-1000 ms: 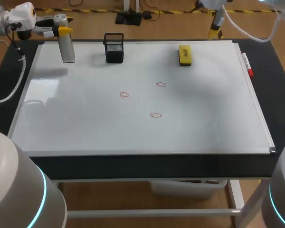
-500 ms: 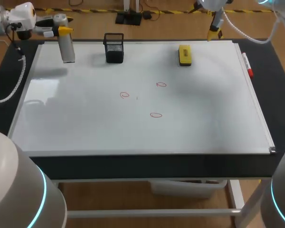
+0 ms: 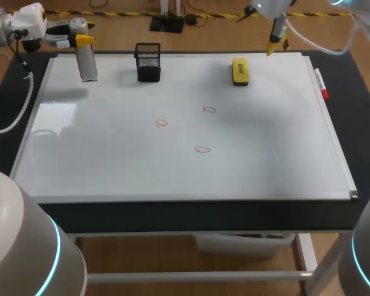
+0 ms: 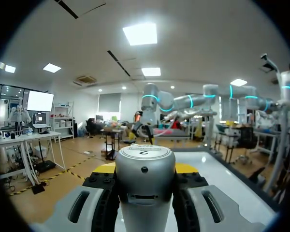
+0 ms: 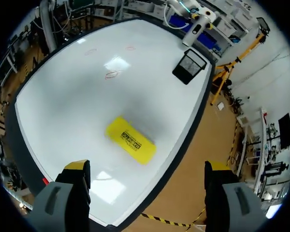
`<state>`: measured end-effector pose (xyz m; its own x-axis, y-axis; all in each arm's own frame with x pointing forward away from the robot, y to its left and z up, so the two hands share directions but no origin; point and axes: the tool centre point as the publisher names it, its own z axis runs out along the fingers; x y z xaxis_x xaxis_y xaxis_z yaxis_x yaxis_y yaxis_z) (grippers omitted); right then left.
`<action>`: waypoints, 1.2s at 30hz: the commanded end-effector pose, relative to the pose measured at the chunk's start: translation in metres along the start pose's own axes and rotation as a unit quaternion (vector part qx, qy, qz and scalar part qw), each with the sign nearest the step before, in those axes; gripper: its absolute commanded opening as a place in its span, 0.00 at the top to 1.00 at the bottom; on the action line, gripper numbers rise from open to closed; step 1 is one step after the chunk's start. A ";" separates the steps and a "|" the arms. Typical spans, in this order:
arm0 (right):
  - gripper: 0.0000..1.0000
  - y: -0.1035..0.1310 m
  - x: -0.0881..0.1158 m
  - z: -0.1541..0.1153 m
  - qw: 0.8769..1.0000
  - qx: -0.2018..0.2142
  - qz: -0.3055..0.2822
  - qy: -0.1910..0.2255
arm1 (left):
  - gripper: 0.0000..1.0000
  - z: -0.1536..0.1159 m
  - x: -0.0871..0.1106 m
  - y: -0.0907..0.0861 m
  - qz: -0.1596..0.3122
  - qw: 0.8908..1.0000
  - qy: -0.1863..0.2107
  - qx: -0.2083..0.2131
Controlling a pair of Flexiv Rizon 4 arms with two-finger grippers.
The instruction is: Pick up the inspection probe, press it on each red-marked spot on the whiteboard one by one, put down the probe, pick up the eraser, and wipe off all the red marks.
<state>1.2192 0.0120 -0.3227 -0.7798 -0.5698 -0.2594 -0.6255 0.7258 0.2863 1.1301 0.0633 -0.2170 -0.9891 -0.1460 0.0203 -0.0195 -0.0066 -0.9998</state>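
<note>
The left gripper pinches the silvery cylindrical inspection probe from both sides. It holds the probe upright over the far left corner of the flat white whiteboard, likely so its lower end can press the three red oval marks near the middle. The right gripper, fingers spread wide, hovers over the far edge beside the yellow block eraser, seemingly placed for wiping later.

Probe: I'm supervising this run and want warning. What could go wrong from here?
The probe in the left gripper hangs near the cup; swinging toward the marks might clip it. The marks are small, so a press may miss. The right gripper, open near the eraser, could get in the probe's way if it starts early.
</note>
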 end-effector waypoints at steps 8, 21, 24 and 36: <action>0.00 0.013 0.000 0.014 0.991 -0.006 -0.101 0.090 | 1.00 0.001 0.002 -0.002 0.001 1.000 -0.003 -0.002; 0.00 0.030 0.018 0.028 0.944 -0.011 -0.308 0.117 | 1.00 0.001 0.002 -0.002 0.001 1.000 -0.003 -0.002; 0.00 0.030 0.020 0.029 0.937 -0.010 -0.327 0.122 | 1.00 0.001 0.002 -0.002 0.001 1.000 -0.003 -0.002; 0.00 0.032 0.025 0.050 0.910 0.007 -0.391 0.140 | 1.00 0.001 0.002 -0.002 0.001 1.000 -0.003 -0.002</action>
<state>1.1875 0.0370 -0.3646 -0.0917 -0.9849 -0.1468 -0.9885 0.0721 0.1333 1.1300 0.0634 -0.2170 -0.9890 -0.1465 0.0203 -0.0195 -0.0065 -0.9998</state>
